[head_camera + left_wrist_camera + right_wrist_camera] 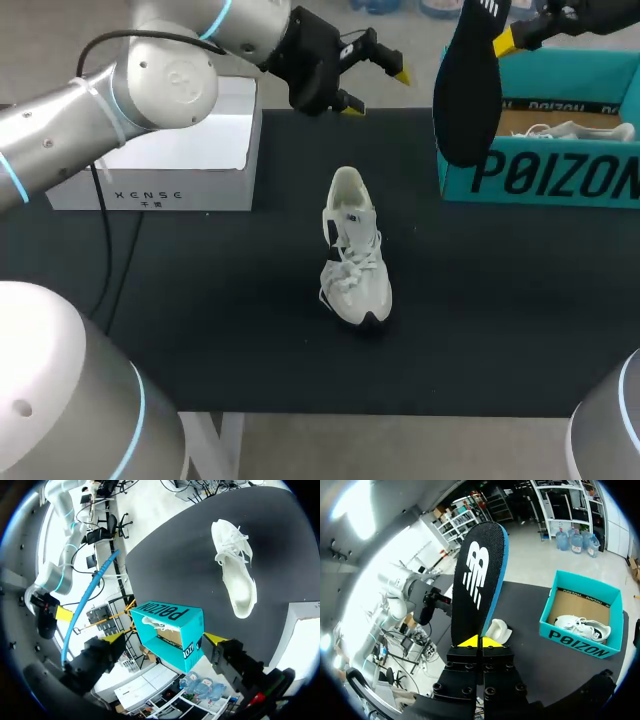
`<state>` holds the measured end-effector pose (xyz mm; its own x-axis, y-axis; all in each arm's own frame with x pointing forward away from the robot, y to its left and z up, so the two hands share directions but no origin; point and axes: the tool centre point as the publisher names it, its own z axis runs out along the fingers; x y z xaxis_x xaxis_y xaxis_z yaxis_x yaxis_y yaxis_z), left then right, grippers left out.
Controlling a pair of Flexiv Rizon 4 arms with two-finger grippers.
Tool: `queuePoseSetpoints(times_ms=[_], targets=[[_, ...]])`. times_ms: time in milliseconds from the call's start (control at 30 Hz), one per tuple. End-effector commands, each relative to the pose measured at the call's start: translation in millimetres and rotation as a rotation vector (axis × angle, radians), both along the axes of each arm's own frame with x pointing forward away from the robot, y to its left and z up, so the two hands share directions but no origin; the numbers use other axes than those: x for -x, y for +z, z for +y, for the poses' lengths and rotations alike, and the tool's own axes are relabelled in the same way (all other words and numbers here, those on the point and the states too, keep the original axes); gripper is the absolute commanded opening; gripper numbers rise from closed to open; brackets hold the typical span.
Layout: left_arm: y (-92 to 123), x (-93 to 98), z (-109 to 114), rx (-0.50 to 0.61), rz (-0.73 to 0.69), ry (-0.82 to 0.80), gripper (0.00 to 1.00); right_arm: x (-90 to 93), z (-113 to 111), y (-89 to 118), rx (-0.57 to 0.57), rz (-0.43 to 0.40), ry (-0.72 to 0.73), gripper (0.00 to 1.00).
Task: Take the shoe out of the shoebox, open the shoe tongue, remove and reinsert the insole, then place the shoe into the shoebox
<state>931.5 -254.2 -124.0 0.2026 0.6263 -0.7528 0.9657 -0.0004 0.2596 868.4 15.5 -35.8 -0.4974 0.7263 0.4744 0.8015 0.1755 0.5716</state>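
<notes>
A white shoe (pixel 353 250) lies on the black table mat, toe toward the front edge, its opening facing the back; it also shows ahead of the left gripper (pixel 235 567). My right gripper (pixel 480 641) is shut on the middle of a black insole (pixel 476 580) with a blue edge, holding it upright high above the table. In the head view the insole (pixel 466 85) hangs in front of the teal shoebox (pixel 540 170). A second white shoe (pixel 582 628) lies inside that box. My left gripper (pixel 375 85) hangs open and empty above the back of the table.
A white box (pixel 165 150) stands at the back left under my left arm. The teal shoebox (pixel 170 630) sits at the back right corner of the mat. The black mat (pixel 250 330) ends near the table's front edge.
</notes>
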Motion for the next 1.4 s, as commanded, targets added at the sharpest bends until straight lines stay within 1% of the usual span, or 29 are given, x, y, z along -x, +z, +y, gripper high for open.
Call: queuePoseSetpoints(times_ms=[33,433,467,533,633,767,867,967,1033,1100,1233,1400], targets=[[-2.7,-4.6,-1.4,0.008,0.012,0.0,1.0,-5.6,4.8,4.5,0.031,0.037,0.019,0.0],[-2.7,-4.6,-1.4,0.008,0.012,0.0,1.0,-5.6,4.8,4.5,0.031,0.037,0.019,0.0],[-8.1,-1.0,-2.0,0.053,-0.002,0.005,1.0,-5.6,4.8,4.5,0.031,0.037,0.019,0.0],[-7.1,4.3,0.2,0.155,-0.014,0.002,1.0,-5.6,4.8,4.5,0.031,0.037,0.019,0.0],[6.5,9.6,1.9,0.255,-0.054,-0.008,1.0,-5.6,4.8,4.5,0.031,0.037,0.019,0.0],[27.1,15.1,-1.3,0.329,-0.078,-0.033,1.0,-5.6,4.8,4.5,0.031,0.037,0.019,0.0],[41.1,19.5,-3.9,0.385,-0.08,-0.066,1.0,-12.3,3.9,2.7,-0.016,0.07,0.041,0.0],[48.5,19.7,-3.9,0.431,-0.068,-0.089,1.0,-19.0,3.9,1.1,-0.056,0.107,0.061,0.0],[50.7,19.7,-4.9,0.443,-0.061,-0.097,1.0,-22.3,4.4,-0.5,-0.075,0.128,0.077,0.0],[54.0,21.1,-7.3,0.456,-0.042,-0.122,1.0,-26.2,5.8,-2.8,-0.104,0.17,0.094,0.0],[60.9,23.7,-13.4,0.467,-0.04,-0.161,1.0,-31.9,9.6,-6.2,-0.111,0.23,0.137,0.0],[65.8,25.2,-26.5,0.455,-0.075,-0.196,1.0,-40.0,18.1,-7.7,-0.079,0.314,0.168,0.0]])
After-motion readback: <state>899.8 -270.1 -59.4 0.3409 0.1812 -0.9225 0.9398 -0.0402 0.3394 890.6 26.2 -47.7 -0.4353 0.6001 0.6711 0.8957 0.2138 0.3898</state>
